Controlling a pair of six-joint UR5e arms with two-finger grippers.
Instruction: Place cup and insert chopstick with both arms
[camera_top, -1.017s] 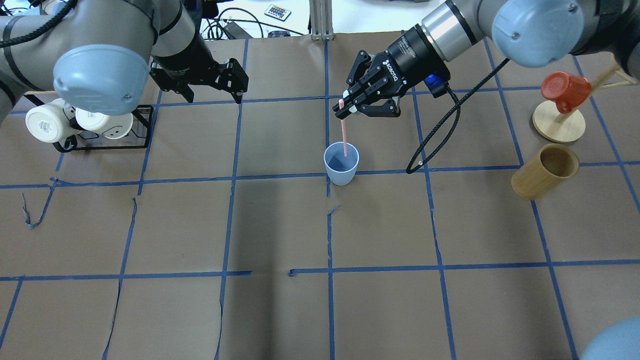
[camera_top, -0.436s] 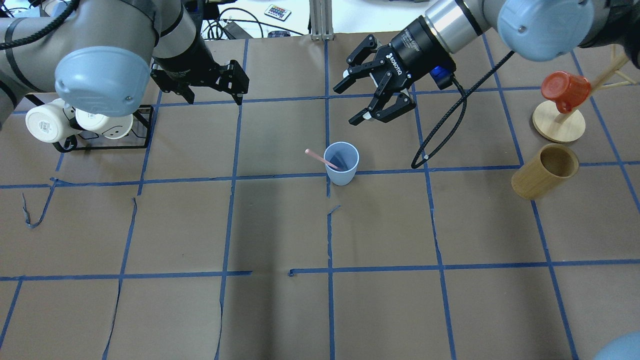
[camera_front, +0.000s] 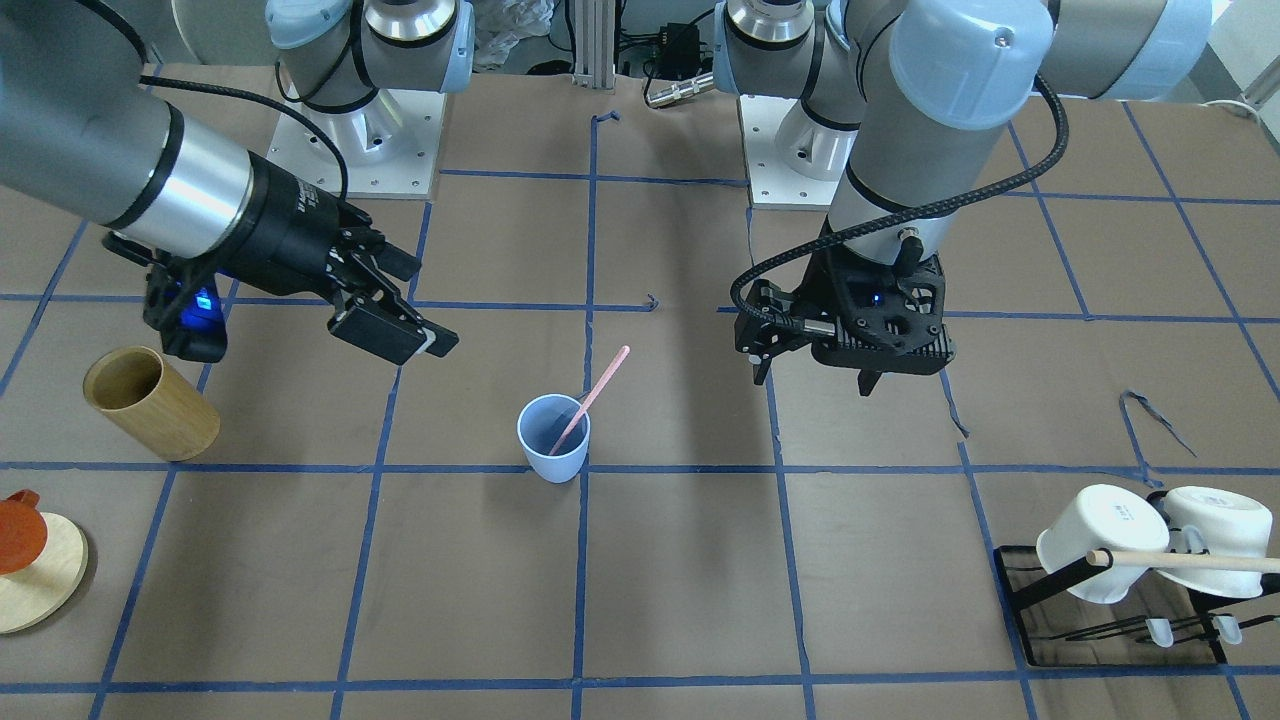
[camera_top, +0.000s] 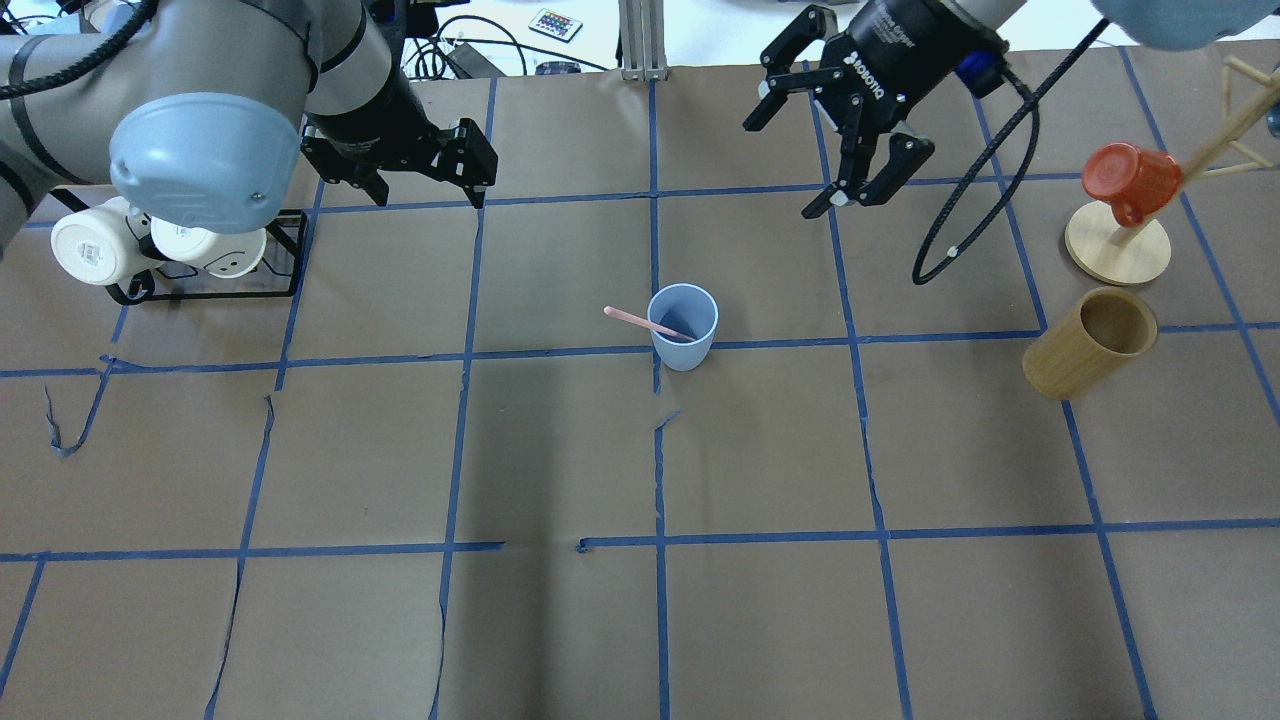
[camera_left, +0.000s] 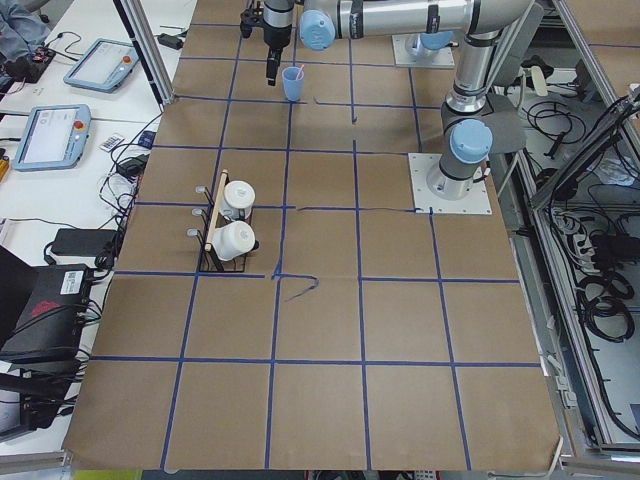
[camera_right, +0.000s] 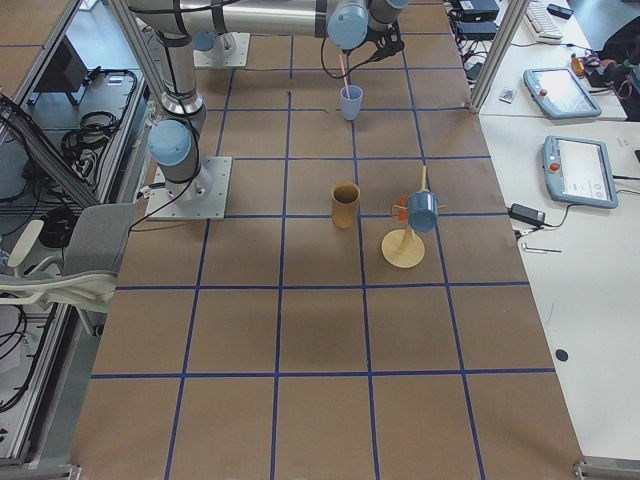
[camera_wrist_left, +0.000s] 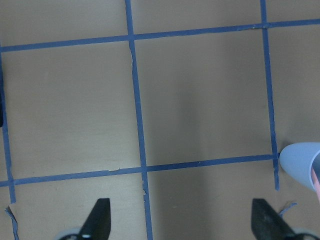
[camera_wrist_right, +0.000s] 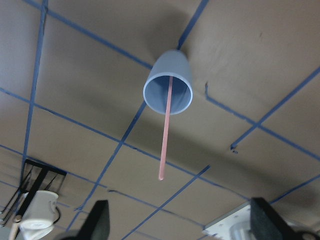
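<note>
We see the right end effector (camera_top: 780, 168) with its fingers spread wide apart and nothing between them, hanging above the bench (camera_top: 760, 450) on the far side of the blue cup (camera_top: 682, 355) and off to the robot's right of it. Its wrist camera looks down into the cup's mouth from well apart. Over on the other side, the left end effector (camera_top: 430, 198) is just as wide apart and just as empty, pointing down at bare brown paper and blue tape lines, with the cup's wall only just showing at the edge of its wrist view.

The cup stands upright near the bench's middle, right beside a crossing of tape lines. The pink chopstick (camera_top: 640, 322) is in it: lower end down inside, shaft leaning on the rim, free end sticking out towards the robot's left.

Further out on the right we have a wooden cup (camera_top: 1085, 345) standing upright and a red mug (camera_top: 1130, 180) hung on a wooden mug tree (camera_top: 1118, 245). On the left, two white mugs (camera_top: 100, 245) sit on a black wire rack (camera_top: 215, 290).
</note>
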